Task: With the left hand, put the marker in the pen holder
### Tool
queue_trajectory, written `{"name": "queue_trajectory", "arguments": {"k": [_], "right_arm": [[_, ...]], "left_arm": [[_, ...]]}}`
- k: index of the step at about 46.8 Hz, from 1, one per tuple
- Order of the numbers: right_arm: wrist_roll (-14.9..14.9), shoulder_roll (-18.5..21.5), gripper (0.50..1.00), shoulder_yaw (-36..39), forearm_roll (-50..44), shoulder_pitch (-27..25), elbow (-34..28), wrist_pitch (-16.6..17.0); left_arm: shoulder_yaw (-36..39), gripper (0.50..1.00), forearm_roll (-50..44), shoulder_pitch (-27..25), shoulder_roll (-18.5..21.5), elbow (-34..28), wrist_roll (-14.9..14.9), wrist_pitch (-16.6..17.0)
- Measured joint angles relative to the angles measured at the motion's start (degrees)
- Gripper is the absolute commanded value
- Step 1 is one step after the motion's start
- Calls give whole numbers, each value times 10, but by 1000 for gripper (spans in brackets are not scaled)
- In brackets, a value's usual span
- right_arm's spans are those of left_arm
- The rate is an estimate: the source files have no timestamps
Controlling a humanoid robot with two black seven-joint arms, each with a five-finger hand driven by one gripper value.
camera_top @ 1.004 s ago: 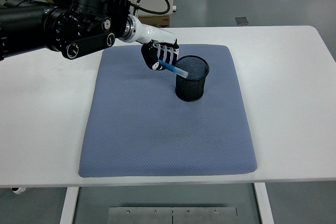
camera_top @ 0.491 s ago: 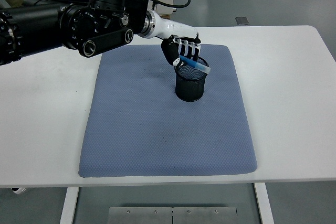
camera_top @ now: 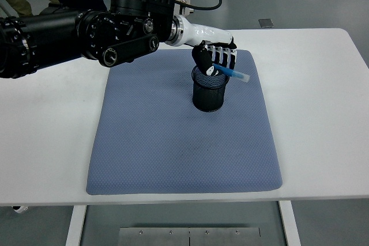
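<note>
While the left hand (camera_top: 216,57) hovers over the black mesh pen holder (camera_top: 209,89) (standing on the blue mat (camera_top: 173,142)), its curled fingers pinch a blue marker (camera_top: 232,74), held nearly level.

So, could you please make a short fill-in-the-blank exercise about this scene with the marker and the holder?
1. The left hand holds a ____ marker.
2. The black mesh pen holder stands on a blue-grey ____.
3. The marker lies nearly level ____ the holder's opening, not yet inside.
4. The mat rests on a ____ table.

Missing words: blue; mat; above; white
</note>
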Motion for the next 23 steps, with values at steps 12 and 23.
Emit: {"name": "queue_trajectory", "arguments": {"k": [12,23], "right_arm": [[0,0,1000,0,0,0,0,0],[0,0,1000,0,0,0,0,0]], "left_arm": [[0,500,-50,7,0,3,0,2],[0,500,-105,13,0,7,0,19]]}}
